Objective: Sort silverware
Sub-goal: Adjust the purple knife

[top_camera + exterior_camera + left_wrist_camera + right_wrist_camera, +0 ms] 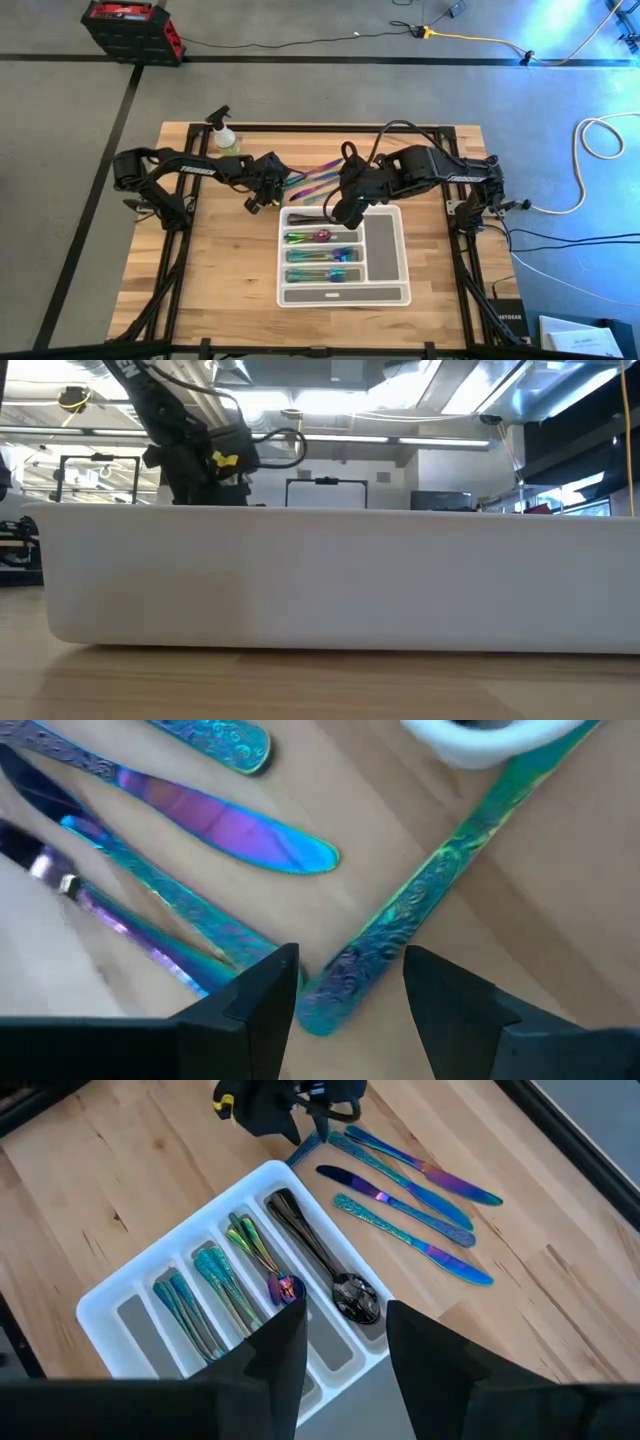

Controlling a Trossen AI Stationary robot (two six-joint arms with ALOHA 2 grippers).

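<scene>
Left gripper [345, 995] sits low over the loose silverware [318, 180] on the counter [200, 270], jaws parted and straddling the butt end of one iridescent handle [430, 890]. Not clamped yet. Handle's long axis runs diagonally away from the jaws toward the tray [390, 225] corner, so closing should pinch it across its width. Right gripper [345, 1350] hovers over the tray, jaws released, empty. Left arm is clearly nearer the unsorted pile; sorted pieces [235, 1275] already fill several slots.

Both arms are matte black with white lettering along their links; the left arm [175, 170] and right arm [440, 165] trail looping black cables, with a yellow tag.
</scene>
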